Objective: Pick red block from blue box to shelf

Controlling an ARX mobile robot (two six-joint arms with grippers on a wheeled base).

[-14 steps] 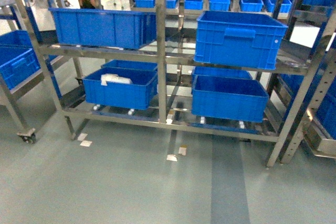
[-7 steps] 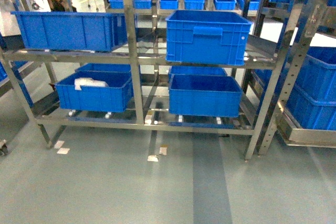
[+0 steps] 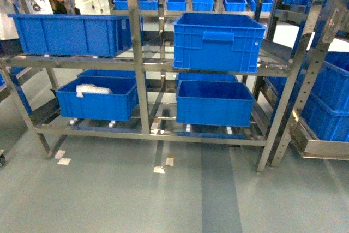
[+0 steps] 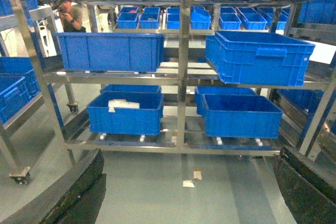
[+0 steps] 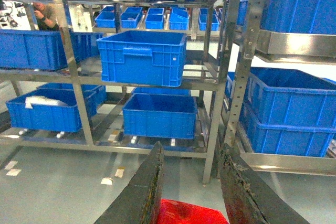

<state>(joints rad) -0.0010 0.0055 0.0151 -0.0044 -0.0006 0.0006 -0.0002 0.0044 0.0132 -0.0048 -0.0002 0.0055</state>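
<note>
We see our right gripper [image 5: 189, 192] clamped on the glossy red block [image 5: 191, 212]. Our left gripper [image 4: 189, 192] gapes wide, facing the shiny steel shelf [image 3: 136, 53] with ribbed blue crates [image 3: 218, 41].

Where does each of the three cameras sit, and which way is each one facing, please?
Head: high on the robot, slanting down at the shelf and floor; no body shows.
Left wrist: low, facing the shelf; the open left claw frames the bottom corners.
Right wrist: low, facing the shelf; the right claw grips the red block.
All share the upper right crate.
</note>
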